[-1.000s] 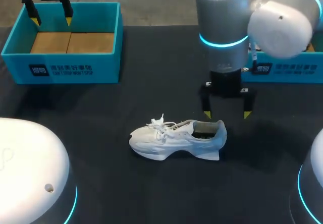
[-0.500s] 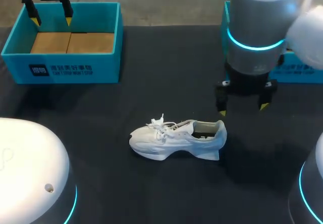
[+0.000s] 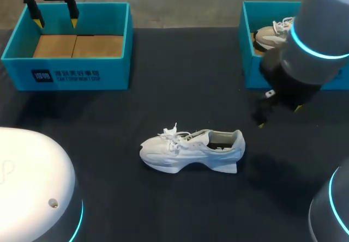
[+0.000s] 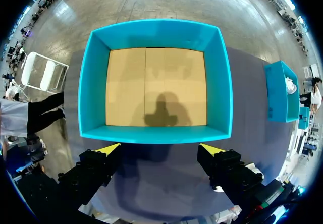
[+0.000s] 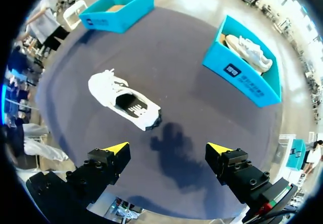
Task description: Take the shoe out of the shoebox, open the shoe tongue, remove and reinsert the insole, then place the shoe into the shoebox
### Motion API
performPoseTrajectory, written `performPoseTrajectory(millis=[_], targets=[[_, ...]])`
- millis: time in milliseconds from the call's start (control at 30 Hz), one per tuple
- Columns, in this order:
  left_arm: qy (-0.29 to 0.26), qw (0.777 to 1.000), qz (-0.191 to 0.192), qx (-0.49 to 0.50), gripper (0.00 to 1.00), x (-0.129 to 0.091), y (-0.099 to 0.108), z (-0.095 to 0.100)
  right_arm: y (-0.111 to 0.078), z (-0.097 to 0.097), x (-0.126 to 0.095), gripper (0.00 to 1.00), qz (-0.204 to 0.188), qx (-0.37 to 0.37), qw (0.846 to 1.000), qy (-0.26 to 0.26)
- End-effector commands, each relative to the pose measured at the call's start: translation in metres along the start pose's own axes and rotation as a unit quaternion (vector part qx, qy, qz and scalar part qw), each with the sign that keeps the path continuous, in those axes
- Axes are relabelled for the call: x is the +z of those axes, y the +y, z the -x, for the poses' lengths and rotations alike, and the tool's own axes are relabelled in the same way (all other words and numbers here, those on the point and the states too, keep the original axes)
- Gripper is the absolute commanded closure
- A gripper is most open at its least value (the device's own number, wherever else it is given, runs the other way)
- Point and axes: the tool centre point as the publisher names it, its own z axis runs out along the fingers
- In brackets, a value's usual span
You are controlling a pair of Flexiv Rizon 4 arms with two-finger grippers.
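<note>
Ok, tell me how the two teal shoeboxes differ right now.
The left shoebox is empty, its cardboard floor bare; the right shoebox holds a shoe. The left shoebox shows whole, with the left gripper near its rim; the right shoebox is partly hidden by the right arm. Both are open-topped and teal.
</note>
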Motion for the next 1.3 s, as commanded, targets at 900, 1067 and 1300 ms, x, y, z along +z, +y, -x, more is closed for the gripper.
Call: performPoseTrajectory(millis=[900, 1067, 1300], targets=[[0.000, 1.000, 0.000, 0.000, 0.00, 0.000, 0.000, 0.000, -0.009, 0.026, 0.045, 0.00, 0.169, -0.255, 0.895, 0.324], [0.000, 1.000, 0.000, 0.000, 0.00, 0.000, 0.000, 0.000, -0.009, 0.026, 0.045, 0.00, 0.169, -0.255, 0.895, 0.324], [0.000, 1.000, 0.000, 0.000, 0.00, 0.000, 0.000, 0.000, -0.015, -0.006, 0.078, 0.00, 0.208, -0.319, 0.895, 0.231]])
